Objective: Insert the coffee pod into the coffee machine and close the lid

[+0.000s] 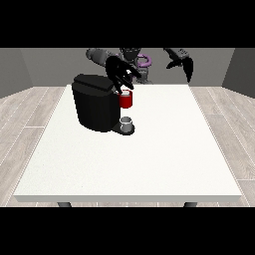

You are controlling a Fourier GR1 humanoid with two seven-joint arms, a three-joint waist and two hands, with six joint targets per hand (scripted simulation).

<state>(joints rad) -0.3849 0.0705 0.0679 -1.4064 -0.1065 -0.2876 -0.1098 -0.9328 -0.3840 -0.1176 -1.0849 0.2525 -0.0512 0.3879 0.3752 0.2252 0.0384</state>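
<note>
A: Front view check. Big white desk (149, 164), black coffee machine (95, 102) sitting left of centre, toward the upper half of the frame. Red thing at the machine (126, 100), up on its right-hand face. Grey thing (127, 123) just below that, down on the machine's little base platform. Could be the pod, could be a cup. Can't tell, so not calling it.

B: And the hands?

A: Hand at the view's left (121, 75) hanging right over the machine's top right corner, fingertips pointing down and ending just above the red thing, maybe touching it. Fingers look spread, nothing visibly pinched between them, but too small and dark to say for sure. Calling it can't tell. Hand at the view's right (181, 62) way up in the upper right of the frame, well off the desk, fingers drooping relaxed and apart, holding nothing.

B: So which way from here?

A: Judging by layout only: left-of-view hand clearly the nearer one, basically on top of the machine already. Grey thing straight below it in the frame, standing upright, so long axis vertical. If that's the pod, a short drop down along the machine's front. Lid state hard to read, top slab looks flat. Other hand too far to matter.

B: Risk?

A: Probably bumping the red thing going down.
</note>
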